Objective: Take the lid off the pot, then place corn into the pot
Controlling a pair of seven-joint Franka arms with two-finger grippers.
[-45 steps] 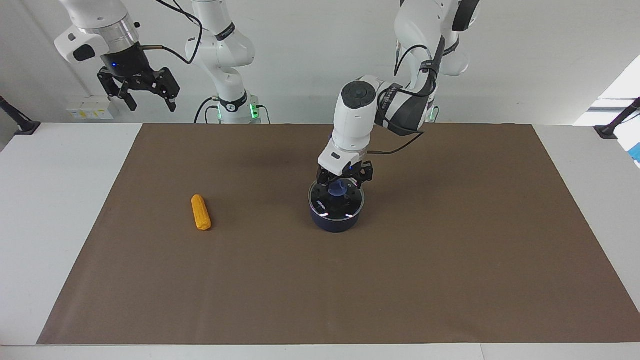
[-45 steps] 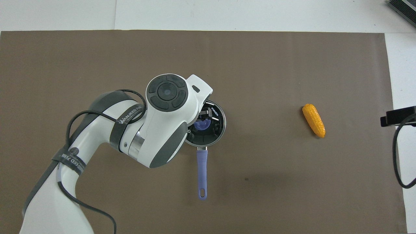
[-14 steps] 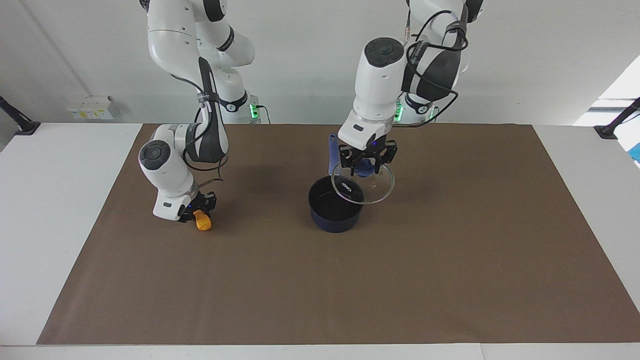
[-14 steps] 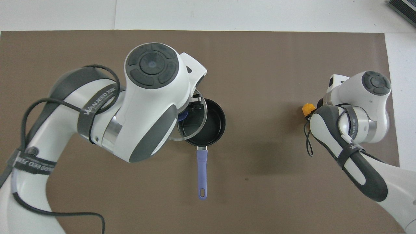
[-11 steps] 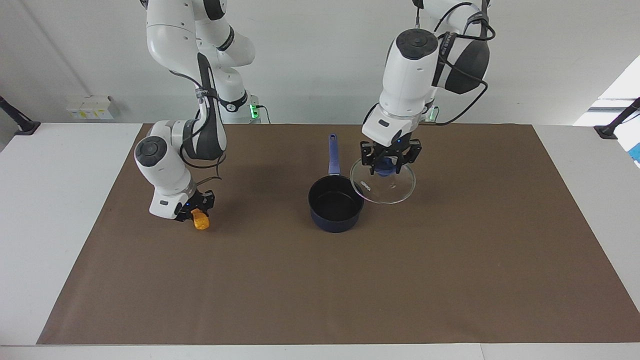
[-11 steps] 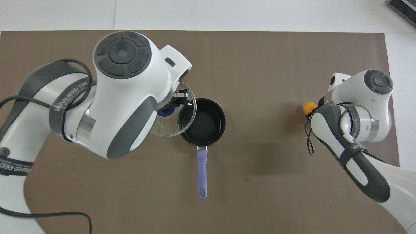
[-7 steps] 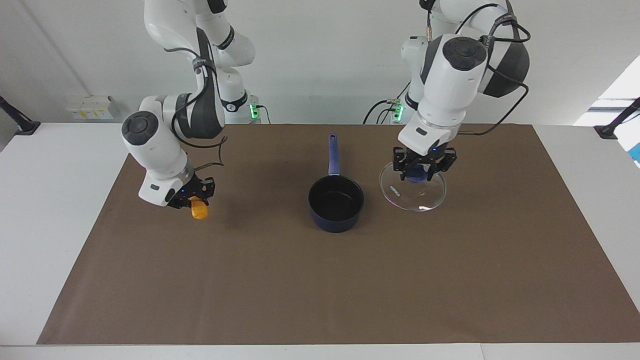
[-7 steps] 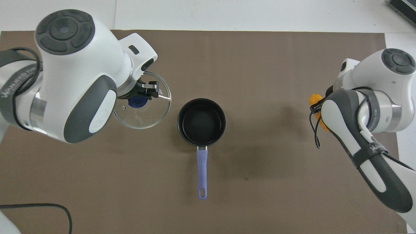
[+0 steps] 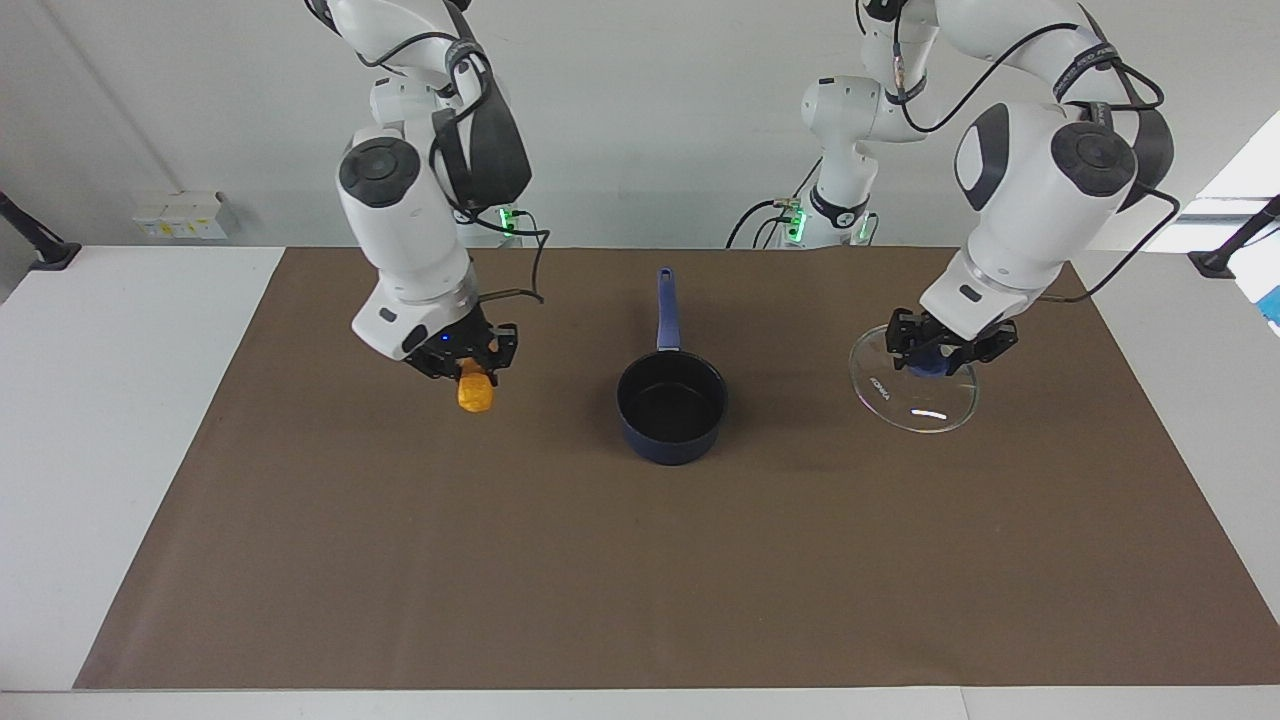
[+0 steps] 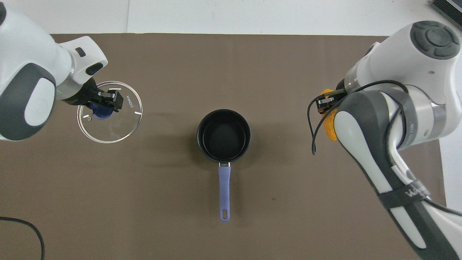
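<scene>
1. carrying the corn clamped end-down, the right gripper has risen off the brown mat and moved toward the pot.
2. the left gripper, pinching the lid by its knob, has swung farther from the pot.
3. in the overhead view, the corn sits at the open pot's 3 o'clock, the lid at 9.

This is a robotics lab bench, not a kitchen. Two white robot arms are bolted at one long edge of a white table, their bases lit with small green lights and trailing black cables. A plain brown mat covers most of the tabletop, leaving bare white strips at both short edges. Black clamp mounts sit at the two corners on the robots' edge, and a white socket strip lies near one of them. The wall past that edge is bare and white.
</scene>
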